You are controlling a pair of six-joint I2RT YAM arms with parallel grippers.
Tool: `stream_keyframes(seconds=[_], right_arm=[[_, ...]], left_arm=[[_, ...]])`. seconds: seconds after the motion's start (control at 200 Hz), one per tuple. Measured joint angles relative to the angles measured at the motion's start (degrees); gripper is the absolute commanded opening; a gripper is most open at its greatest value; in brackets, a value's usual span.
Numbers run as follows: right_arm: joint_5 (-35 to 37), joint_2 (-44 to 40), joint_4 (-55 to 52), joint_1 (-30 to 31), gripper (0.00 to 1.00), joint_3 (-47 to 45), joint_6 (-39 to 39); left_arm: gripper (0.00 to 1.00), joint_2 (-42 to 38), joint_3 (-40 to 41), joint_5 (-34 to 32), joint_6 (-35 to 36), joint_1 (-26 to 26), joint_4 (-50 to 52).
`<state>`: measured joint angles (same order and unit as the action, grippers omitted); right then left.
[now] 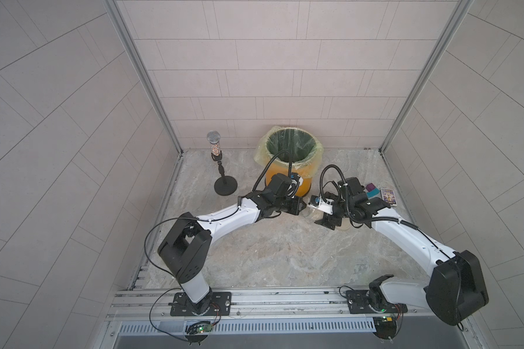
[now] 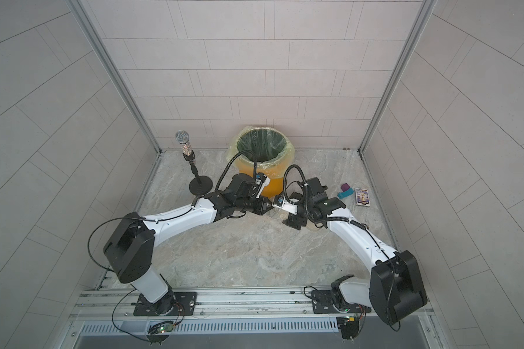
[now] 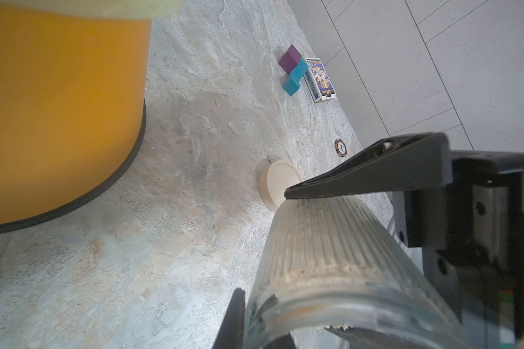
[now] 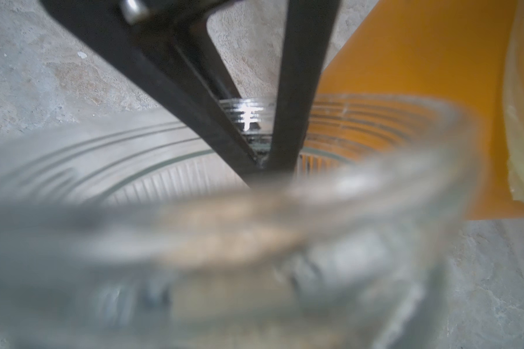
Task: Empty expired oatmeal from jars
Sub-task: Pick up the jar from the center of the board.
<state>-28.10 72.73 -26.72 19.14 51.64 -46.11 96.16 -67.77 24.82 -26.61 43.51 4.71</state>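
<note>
Our left gripper (image 3: 262,241) clamps the open jar (image 3: 330,241), oatmeal (image 3: 315,270) inside, at five o'clock of the bin (image 3: 58,105). Whether the right gripper (image 1: 321,219) is open, we cannot tell. We judge pouring comes next: lift toward eleven o'clock, then tip over the rim.

My left claw (image 4: 262,163) is matt black. The jar (image 3: 330,250) is clear glass, finely ribbed lengthwise, and the oatmeal (image 3: 303,272) shows pale beige through it. The lid (image 3: 277,178) is plain cream. The bin (image 3: 58,105) is orange with a black foot; its liner (image 1: 315,157) is translucent yellow-green. The bench (image 3: 179,145) is marbled grey and tan. The purple block (image 3: 290,59) and the teal block (image 3: 294,80) are plain; the card box (image 3: 319,79) is blue, white-edged.
</note>
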Motion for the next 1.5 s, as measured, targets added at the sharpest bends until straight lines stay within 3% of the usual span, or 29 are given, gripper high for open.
stream_keyframes(seconds=[0.145,0.26,0.365,0.475,0.585,0.66,0.816,1.131,1.261,1.501], right_arm=[[-0.46,-0.07,-0.07,0.00,0.55,0.00,-0.39],[-0.85,-0.11,-1.05,0.00,0.15,0.42,-0.70],[-0.79,-0.07,-3.26,0.00,0.00,1.75,-1.03],[-0.63,-0.04,-4.61,0.00,0.00,2.78,-1.01],[-0.33,0.42,-6.16,-0.02,0.00,3.96,-0.17],[-0.24,1.79,-8.37,-0.02,0.00,5.60,1.38],[-0.22,2.75,-10.84,-0.31,0.00,7.69,3.65],[0.74,-0.52,-10.78,-0.39,0.00,8.24,7.43],[1.31,-1.42,-11.10,-0.39,0.00,10.56,7.61],[1.77,-2.32,-13.53,-0.39,0.00,16.11,7.54]], left_arm=[[0.00,0.00,0.00,0.33,-0.44,0.00,0.00],[0.00,0.00,-0.02,0.76,-0.81,0.00,0.09],[0.00,0.00,-0.37,1.31,-1.11,-0.02,0.24],[0.03,0.04,-0.90,1.62,-1.44,-0.07,0.55],[0.38,0.63,-2.12,1.77,-1.25,-0.07,1.33],[0.42,0.79,-2.99,1.92,-1.36,-0.04,0.59],[0.70,0.79,-4.13,1.05,-1.81,-0.57,-0.37],[0.81,0.42,-7.76,-0.83,-0.55,-0.83,1.92],[0.95,-1.77,-7.98,-2.45,0.44,-0.68,3.04],[1.00,-5.84,-11.56,-6.49,1.73,-1.14,6.58]])
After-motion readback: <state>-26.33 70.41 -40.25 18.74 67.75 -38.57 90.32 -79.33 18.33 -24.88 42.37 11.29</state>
